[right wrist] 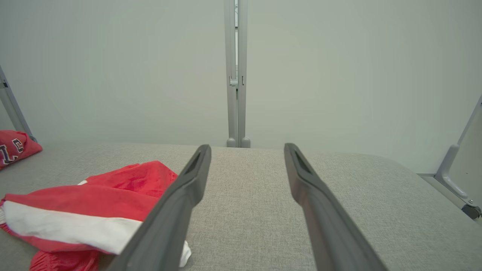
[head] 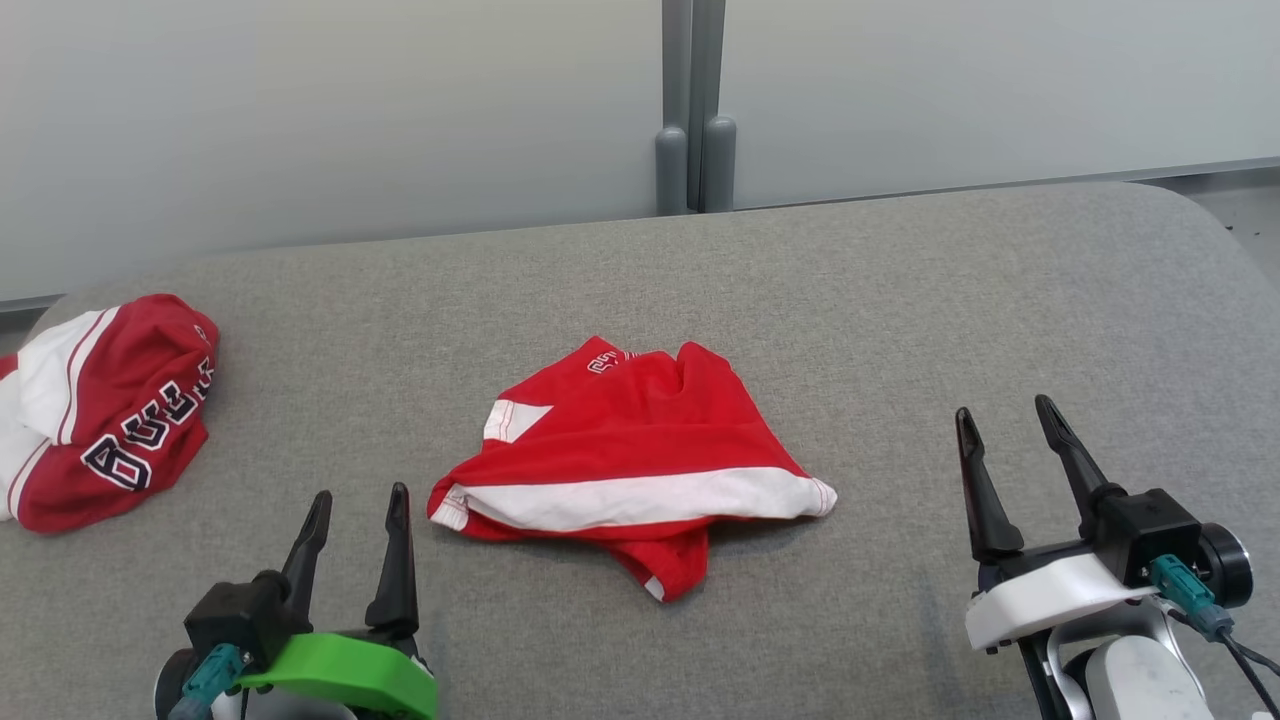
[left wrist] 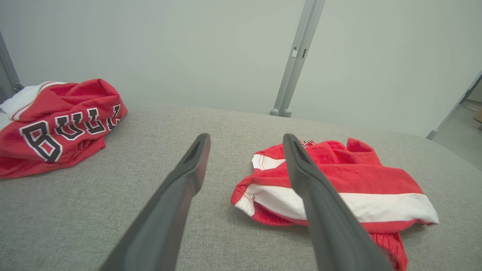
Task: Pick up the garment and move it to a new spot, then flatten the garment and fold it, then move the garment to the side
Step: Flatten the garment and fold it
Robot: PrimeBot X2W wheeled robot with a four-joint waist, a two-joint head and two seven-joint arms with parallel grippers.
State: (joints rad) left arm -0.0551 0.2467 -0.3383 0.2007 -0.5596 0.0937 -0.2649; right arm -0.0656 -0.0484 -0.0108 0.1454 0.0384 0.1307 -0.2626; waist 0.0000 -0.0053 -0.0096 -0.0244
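Low at the near edge of the grey padded table (head: 900,300), the left gripper (head: 360,492) and the right gripper (head: 1003,406) both have their jaws spread wide, holding nothing. Between them, nearer the left one, lies the crumpled red-and-white garment (head: 640,450), possibly shorts. A second garment (head: 110,410), red with black lettering, sits at the table's left edge, well apart.

So the table (head: 900,300) is covered in grey woven fabric with rounded corners. A crumpled red garment (head: 640,440) with a white band sits mid-table, and a second red jersey (head: 120,410) with black lettering is bunched at the left edge.
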